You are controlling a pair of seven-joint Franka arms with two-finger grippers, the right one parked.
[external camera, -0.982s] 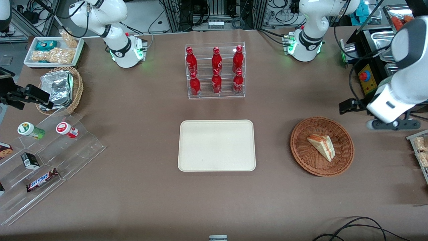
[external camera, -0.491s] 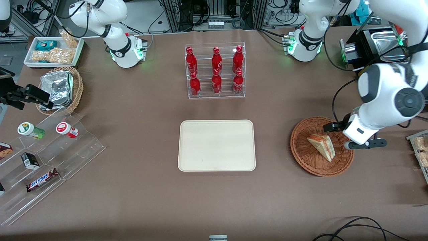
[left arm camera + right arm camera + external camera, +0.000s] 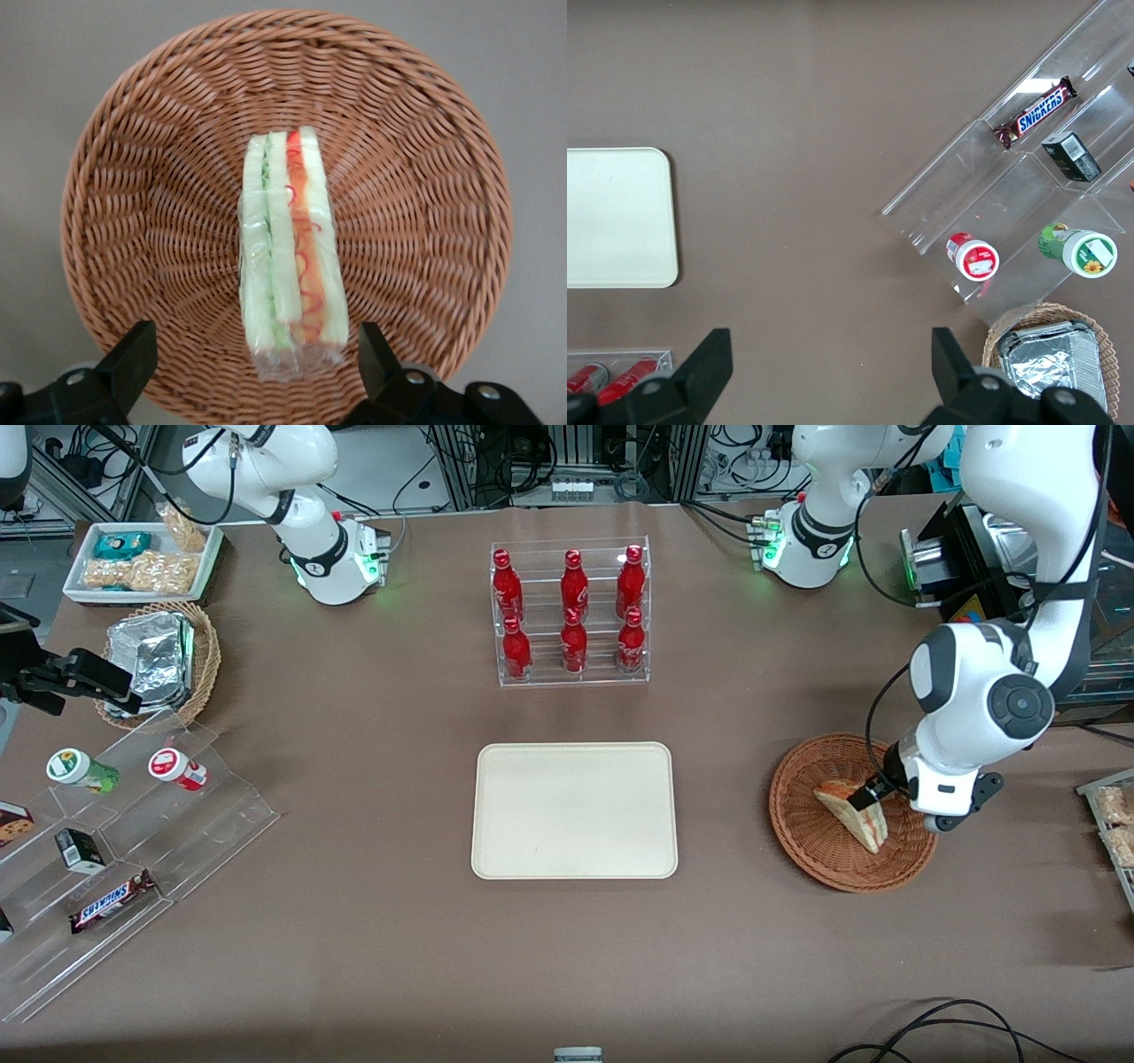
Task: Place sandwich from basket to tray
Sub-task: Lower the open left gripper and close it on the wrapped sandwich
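Sandwich in basket, my claw spread over it

Sandwich, a pale triangular bread wedge (image 3: 291,257) with red-orange and green filling, lies on its side in the middle of the round reddish-brown wicker basket (image 3: 811,841), its layered cut edge facing up at my wrist camera, so the two flat bread faces are what I can pinch. My claw (image 3: 257,376) is coming down, still well above the wedge, with its fingers (image 3: 124,367) spread apart, touching nothing. The basket's low sloping wall leaves room to come down and lift straight out. The flat cream rectangular tray (image 3: 574,810) lies bare, well apart toward the parked arm's end, with open brown surface (image 3: 722,824) between.
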